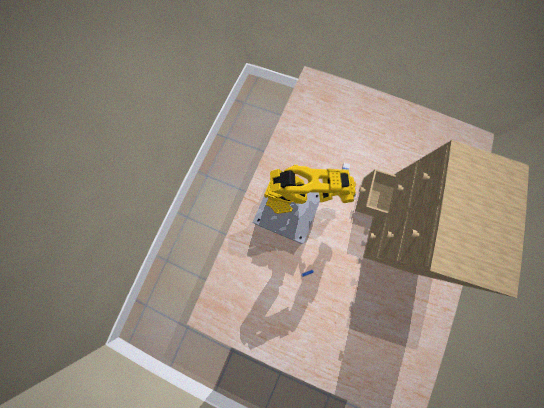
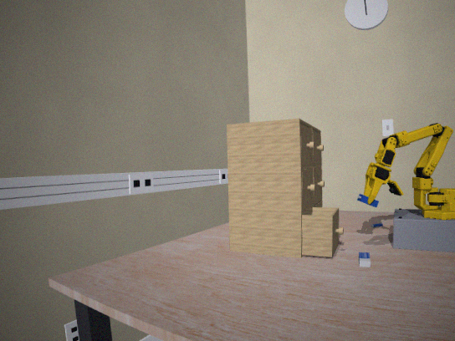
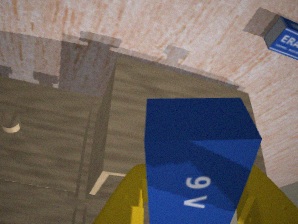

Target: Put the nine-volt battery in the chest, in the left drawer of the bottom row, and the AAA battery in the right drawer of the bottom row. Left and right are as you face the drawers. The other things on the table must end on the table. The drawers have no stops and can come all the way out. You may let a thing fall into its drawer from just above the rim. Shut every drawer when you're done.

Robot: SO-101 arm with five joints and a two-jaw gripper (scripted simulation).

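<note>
above the pinkish table [image 1: 390, 115] [image 2: 217, 284] [image 3: 165, 25], the bent arm [image 1: 310, 180] [image 2: 431, 155] angles its gripper [image 2: 376, 201] [image 3: 192, 212] down, clamping the nine-volt battery [image 2: 366, 199] [image 3: 200, 155].

"9 V" on blue battery [image 3: 197, 160]; "ERA"

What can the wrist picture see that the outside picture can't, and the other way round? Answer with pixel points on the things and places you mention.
Only the wrist view shows the "9 V" writing on the nine-volt battery [image 2: 365, 199] [image 3: 200, 165].

Only the exterior view shows the round clock [image 2: 366, 12] and the arm's grey base [image 2: 418, 234].

Both show that battery in the gripper [image 2: 378, 198] [image 3: 192, 207], the pulled-out drawer [image 2: 319, 234] [image 3: 165, 90] and the eraser [image 2: 365, 260] [image 3: 286, 42].
</note>
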